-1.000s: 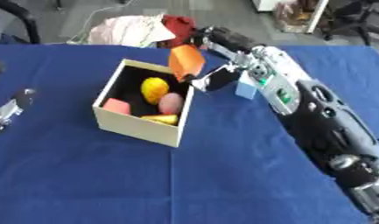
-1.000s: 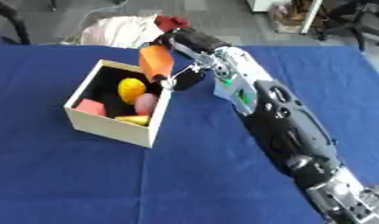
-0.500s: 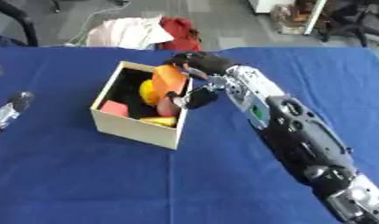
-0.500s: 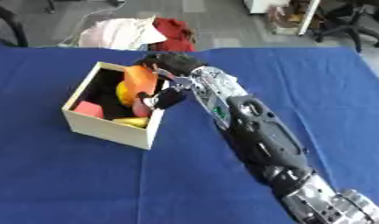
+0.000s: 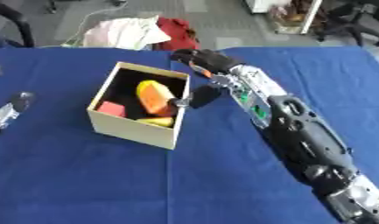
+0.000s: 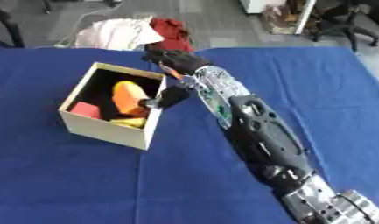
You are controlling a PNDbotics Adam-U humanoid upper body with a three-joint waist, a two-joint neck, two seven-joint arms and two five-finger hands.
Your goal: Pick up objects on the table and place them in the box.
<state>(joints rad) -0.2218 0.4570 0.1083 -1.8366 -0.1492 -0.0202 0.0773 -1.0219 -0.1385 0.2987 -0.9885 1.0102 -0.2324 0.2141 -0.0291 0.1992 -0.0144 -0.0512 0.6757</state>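
At the near left edge we note the left hand (image 5: pixel 10 111), finger state indeterminate. Farther off, an orange wedge-shaped object (image 5: pixel 156 97) lies inside the cream cardboard box (image 5: pixel 135 129); beside its rim, the right hand (image 5: pixel 198 97) hangs with relaxed fingers, holding nothing.

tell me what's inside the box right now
Inside the box: an orange wedge-shaped piece standing tilted, a pink block, and something yellow low at the front. Anything beneath them is covered.

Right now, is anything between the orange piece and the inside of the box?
Only the things it rests on. The orange piece already sits inside the box, leaning among a pink block and a yellow item. The right hand is at the box's far right rim.
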